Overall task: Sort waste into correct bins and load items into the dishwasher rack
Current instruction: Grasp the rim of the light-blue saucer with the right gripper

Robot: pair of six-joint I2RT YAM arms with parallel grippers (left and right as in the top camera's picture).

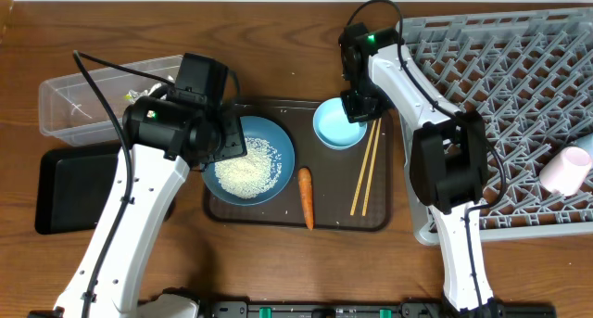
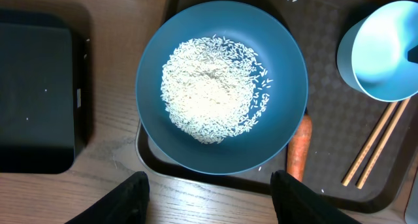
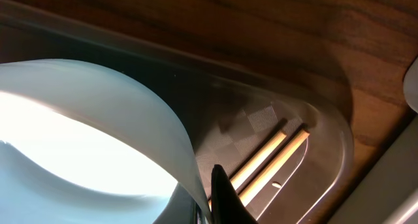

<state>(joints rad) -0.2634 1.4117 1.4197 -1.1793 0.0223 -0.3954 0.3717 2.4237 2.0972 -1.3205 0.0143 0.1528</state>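
Pinching light-blue cup (image 1: 335,129) rim, right end effector (image 1: 359,111)

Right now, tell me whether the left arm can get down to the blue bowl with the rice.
Probably yes. The left gripper stands open high above the near rim of the blue bowl, with nothing between them. Only the rice lies inside, and that rim is bare.
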